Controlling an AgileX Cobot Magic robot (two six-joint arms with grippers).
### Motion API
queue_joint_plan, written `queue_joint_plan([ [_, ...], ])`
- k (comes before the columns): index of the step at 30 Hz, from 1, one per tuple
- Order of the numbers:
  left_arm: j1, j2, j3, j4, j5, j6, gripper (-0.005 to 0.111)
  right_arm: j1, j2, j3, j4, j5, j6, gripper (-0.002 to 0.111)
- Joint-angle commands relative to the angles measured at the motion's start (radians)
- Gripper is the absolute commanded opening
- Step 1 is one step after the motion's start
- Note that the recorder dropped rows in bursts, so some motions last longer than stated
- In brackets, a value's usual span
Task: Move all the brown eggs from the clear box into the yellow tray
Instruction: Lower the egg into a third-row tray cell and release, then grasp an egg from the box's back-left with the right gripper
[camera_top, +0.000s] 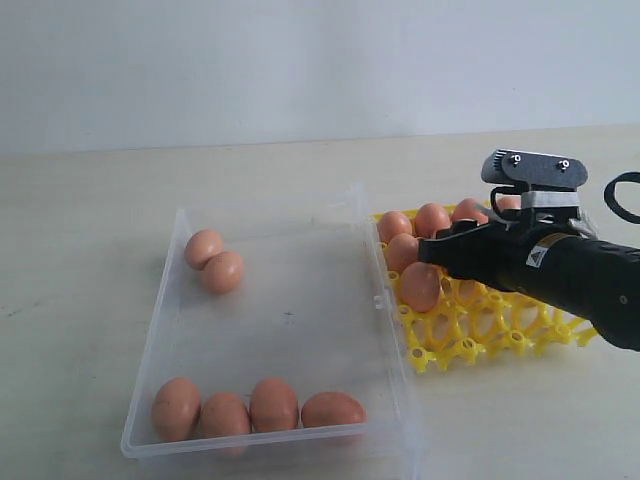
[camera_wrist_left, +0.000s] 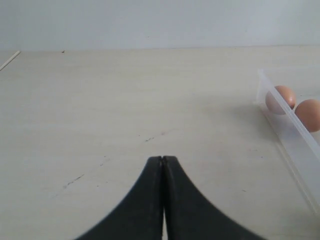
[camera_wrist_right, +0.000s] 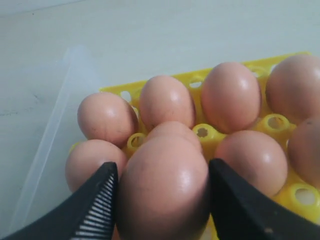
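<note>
Over the nine o'clock edge of the yellow tray, the right gripper grasps the held egg across its widest girth, one black finger against each flank. I cannot tell whether the egg's lower end has seated in a cell.

By my judgement the brown eggs are light and rigid but brittle. Their shells are smooth and rounded, so they could slip. A gentle squeeze at the waist suits them, never at the tips.

Filled cells crowd the tray from ten to twelve o'clock, and the neighbouring eggs sit just beside the held one, so spreading fingers have little room.

Six eggs lie in the clear box, at nine o'clock of the tray. A touching pair sits at its ten o'clock corner. A row of four lies side by side along the six o'clock wall. That low wall and the close neighbours will likely hinder a finger slipping down.

The left gripper is clenched on nothing, well above the bare table, outside the box wall nearest the pair
</note>
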Motion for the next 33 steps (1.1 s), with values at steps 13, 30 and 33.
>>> queue_joint_plan([
  [13, -0.005, -0.006, -0.004, -0.006, -0.014, -0.006, 0.000, 0.029, -0.067, -0.215, -0.133, 0.445, 0.002, 0.035],
  [30, -0.005, -0.006, -0.004, -0.006, -0.014, -0.006, 0.000, 0.299, 0.398, -1.062, 0.234, 1.052, -0.054, 0.057],
  [33, -0.005, -0.006, -0.004, -0.006, -0.014, -0.006, 0.000, 0.306, 0.457, -1.122, 0.234, 1.052, -0.022, 0.065],
])
